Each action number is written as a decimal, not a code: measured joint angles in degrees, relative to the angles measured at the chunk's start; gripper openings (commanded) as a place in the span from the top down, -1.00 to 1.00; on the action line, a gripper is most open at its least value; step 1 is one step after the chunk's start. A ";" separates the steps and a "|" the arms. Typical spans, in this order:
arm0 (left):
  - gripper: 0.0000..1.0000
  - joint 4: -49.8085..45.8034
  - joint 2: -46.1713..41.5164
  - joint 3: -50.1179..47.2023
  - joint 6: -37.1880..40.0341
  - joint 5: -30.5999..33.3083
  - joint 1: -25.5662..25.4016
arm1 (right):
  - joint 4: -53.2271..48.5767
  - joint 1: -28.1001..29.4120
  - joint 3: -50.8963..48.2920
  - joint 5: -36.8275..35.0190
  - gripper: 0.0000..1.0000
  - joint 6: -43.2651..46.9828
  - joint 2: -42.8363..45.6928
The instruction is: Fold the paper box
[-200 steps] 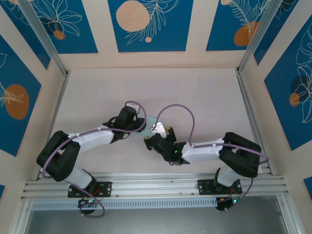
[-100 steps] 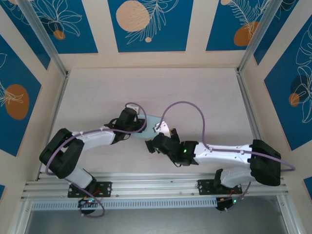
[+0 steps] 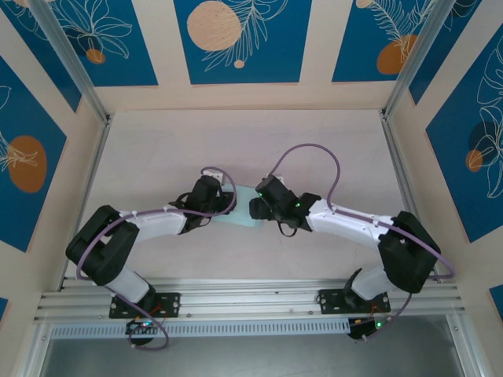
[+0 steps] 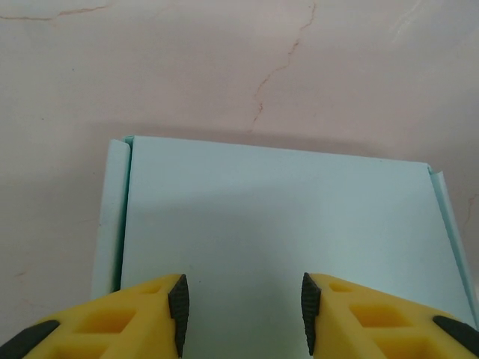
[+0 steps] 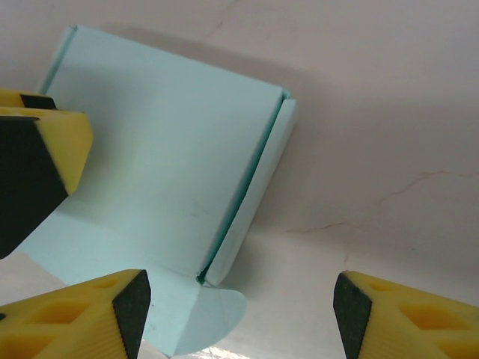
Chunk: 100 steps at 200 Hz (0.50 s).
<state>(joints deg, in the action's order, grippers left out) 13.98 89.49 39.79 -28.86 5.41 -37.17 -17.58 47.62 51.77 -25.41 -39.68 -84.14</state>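
Mint card box [image 3: 240, 217] lies mid-table [image 3: 330, 149], between the two grippers. Left gripper [image 4: 243, 299]: fingers partly apart, set over the box's flat top panel, with nothing clamped between them. Right gripper [image 5: 239, 295]: jaws wide, nothing held. In the right wrist view the side flap [image 5: 254, 187] and a rounded tab [image 5: 213, 318] lie under the gap. Since one second ago, the right arm has shifted a little and turned at the box's right side. The left arm has kept its place.
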 measured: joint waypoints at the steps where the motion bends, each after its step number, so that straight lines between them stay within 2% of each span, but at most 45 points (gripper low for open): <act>1: 0.09 0.00 0.00 0.00 -0.02 0.00 0.00 | 0.02 -0.09 0.04 0.20 -0.36 0.00 -0.13; 50: 0.09 0.00 0.00 0.00 -0.81 0.17 0.00 | 2.36 -5.29 0.39 8.31 -0.36 -0.83 -5.53; 100: 0.07 -0.59 -0.02 0.28 -0.81 0.15 0.00 | 7.13 -6.84 -1.22 14.45 -0.35 -0.87 -8.52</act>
<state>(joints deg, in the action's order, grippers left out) 13.39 89.47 40.07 -29.67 5.56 -37.17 -10.46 40.77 50.54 -10.96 -40.56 -92.66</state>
